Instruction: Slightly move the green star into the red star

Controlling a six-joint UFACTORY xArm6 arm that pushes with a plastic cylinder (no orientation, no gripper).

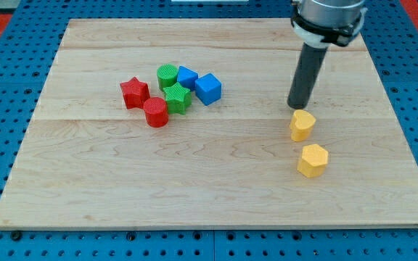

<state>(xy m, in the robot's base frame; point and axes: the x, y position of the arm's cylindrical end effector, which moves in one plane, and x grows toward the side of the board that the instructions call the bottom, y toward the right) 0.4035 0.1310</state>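
The green star (pixel 178 98) lies left of the board's middle, in a tight cluster. The red star (pixel 134 93) lies at the cluster's left end, a small gap from the green star, with a red cylinder (pixel 155 112) just below and between them. My tip (pixel 294 107) is far to the view's right of the cluster, just above a yellow block (pixel 302 125).
A green cylinder (pixel 167 75) and two blue blocks (pixel 187 77) (pixel 208 88) sit above and right of the green star. A second yellow block, hexagonal (pixel 313 160), lies below the first. The wooden board (pixel 216 196) rests on a blue pegboard surface.
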